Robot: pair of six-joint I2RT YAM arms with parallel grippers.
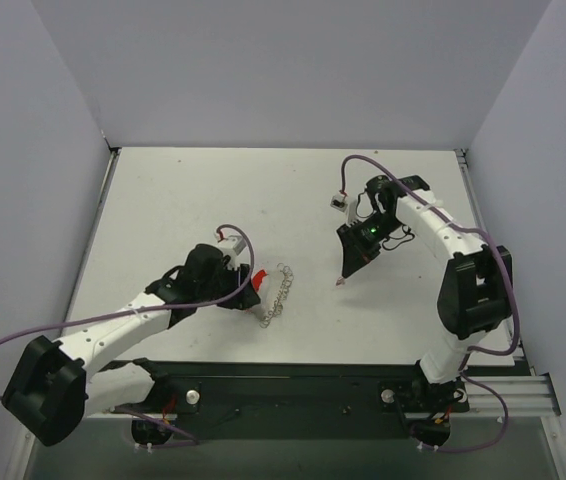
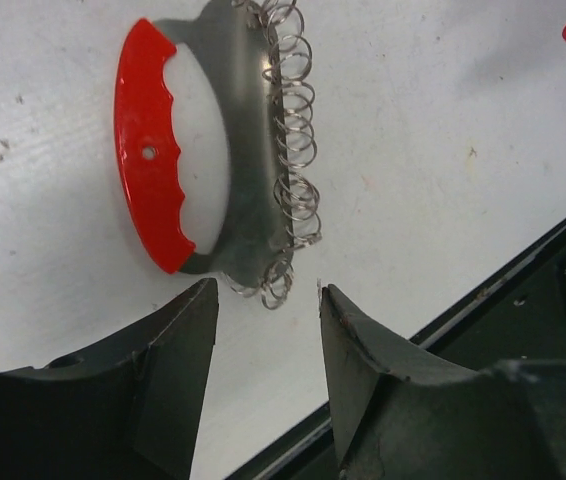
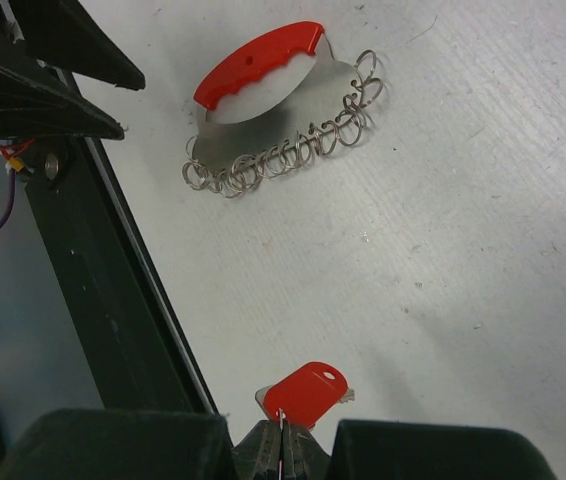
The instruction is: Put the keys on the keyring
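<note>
Both grippers hang low over the white table (image 1: 183, 200). Nearest the bases, the left gripper (image 2: 268, 292) stands with its jaws apart and nothing between them. The near end of the keyring (image 2: 293, 150), a row of silver loops, lies just beyond its tips. The keyring's red handle (image 2: 148, 165) arcs alongside that row, with a grey plate (image 2: 248, 120) between them. Farther right and well apart, the right gripper (image 3: 283, 432) is pinched tight on a small red key (image 3: 308, 392).

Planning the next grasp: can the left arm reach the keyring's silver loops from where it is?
Likely yes: the left gripper is open right at the near end of the keyring, nothing in between.
</note>
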